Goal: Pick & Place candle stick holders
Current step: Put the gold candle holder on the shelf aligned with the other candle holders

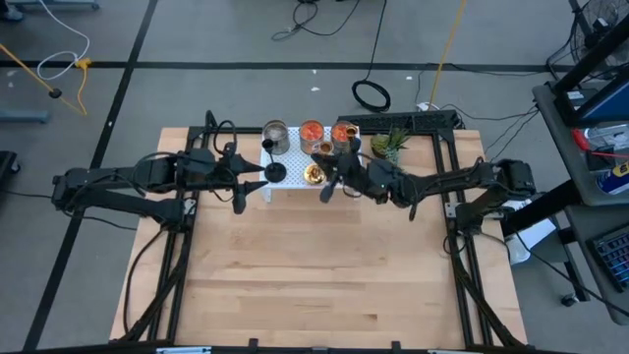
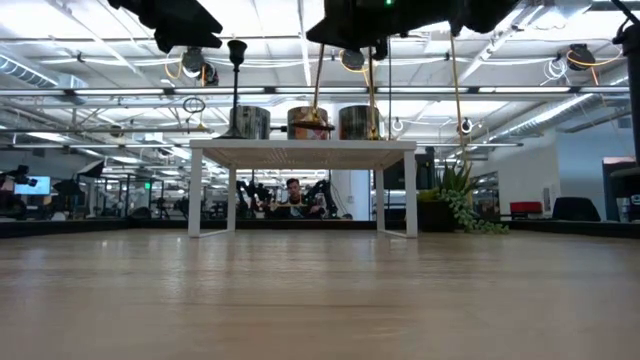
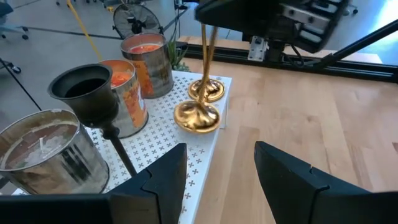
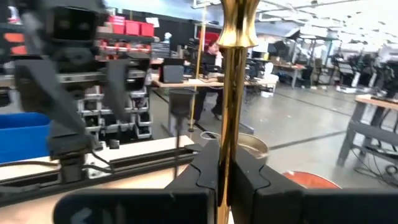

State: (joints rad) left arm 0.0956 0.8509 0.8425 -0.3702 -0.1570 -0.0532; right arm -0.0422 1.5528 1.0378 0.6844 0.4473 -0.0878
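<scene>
On the white perforated stand (image 1: pixel 295 187) at the table's far side stand a grey candle tin (image 1: pixel 276 136), two candle tins with orange wax, a black stemmed holder (image 3: pixel 87 93) and a gold stemmed holder (image 3: pixel 198 116) (image 3: pixel 207 90). My right gripper (image 4: pixel 224 168) reaches in from the right and is shut on a second gold holder's stem. My left gripper (image 3: pixel 217 180) is open and empty. It hovers at the stand's near left side (image 1: pixel 257 180), just short of the black holder. My right gripper pinches a gold holder's thin stem (image 4: pixel 227 134) between its two fingers, below the flared top cup. The fingers come about level from the table's right and lie across the upright stem. One gold base rests on the stand; the one on this stem hangs just above it.
A small green potted plant (image 1: pixel 391 145) stands right of the stand. A black frame rail (image 1: pixel 413 120) runs along the far edge. The wooden table (image 1: pixel 314 275) stretches wide in front of the stand. A person (image 2: pixel 293 190) shows far behind the table.
</scene>
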